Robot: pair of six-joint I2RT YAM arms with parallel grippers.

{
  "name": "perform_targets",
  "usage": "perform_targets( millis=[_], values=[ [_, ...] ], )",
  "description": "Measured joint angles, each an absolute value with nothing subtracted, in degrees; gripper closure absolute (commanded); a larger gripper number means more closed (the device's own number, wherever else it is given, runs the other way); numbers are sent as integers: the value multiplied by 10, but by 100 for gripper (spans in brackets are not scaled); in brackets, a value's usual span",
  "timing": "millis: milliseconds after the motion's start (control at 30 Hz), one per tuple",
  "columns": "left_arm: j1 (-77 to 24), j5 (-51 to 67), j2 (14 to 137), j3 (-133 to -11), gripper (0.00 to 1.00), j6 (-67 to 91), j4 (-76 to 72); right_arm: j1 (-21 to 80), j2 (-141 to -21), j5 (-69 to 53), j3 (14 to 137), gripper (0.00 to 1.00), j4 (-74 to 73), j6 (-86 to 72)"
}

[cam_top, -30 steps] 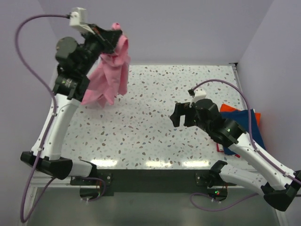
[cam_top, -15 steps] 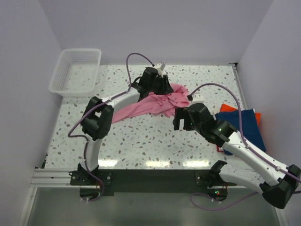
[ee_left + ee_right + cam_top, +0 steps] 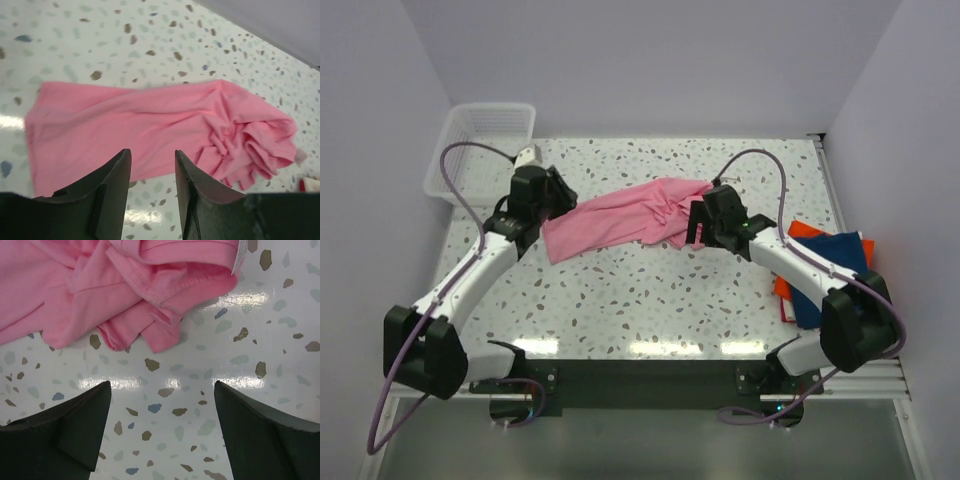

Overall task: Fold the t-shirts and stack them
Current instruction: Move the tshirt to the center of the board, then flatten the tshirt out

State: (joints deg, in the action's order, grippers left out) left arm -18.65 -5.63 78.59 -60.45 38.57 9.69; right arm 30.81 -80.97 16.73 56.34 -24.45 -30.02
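Light pink t-shirt (image 3: 620, 217) mid-table, drawn out left to right. Lies smooth and flat at its left end, bunched into crumpled folds at the right. Navy blue t-shirt (image 3: 842, 275) folded at the right edge, lying on the orange-red one (image 3: 807, 231).

White mesh basket (image 3: 480, 152) in the far left corner, well apart.

Left gripper (image 3: 152, 155) high above the smooth end, jaws narrowly parted, gripping nothing. Right gripper (image 3: 162, 385) beside the bunched end, jaws spread wide.
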Motion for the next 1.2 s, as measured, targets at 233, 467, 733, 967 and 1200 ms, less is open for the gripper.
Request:
perform_targets(
  millis=[233,467,733,967,1200],
  values=[
    [-149,-106,698,-454,59,388,173,286,-874,117,594,15,-202,-308],
    [-139,-108,726,-390,57,408,198,288,-897,92,611,15,-183,-314],
    [-128,-111,803,-384,57,432,173,283,-897,78,611,15,-178,-315],
    [-123,-120,837,-381,61,466,107,279,-909,63,612,15,-170,-316],
    [-123,-137,841,-381,94,488,105,278,-915,62,612,15,-170,-316]
  ],
)
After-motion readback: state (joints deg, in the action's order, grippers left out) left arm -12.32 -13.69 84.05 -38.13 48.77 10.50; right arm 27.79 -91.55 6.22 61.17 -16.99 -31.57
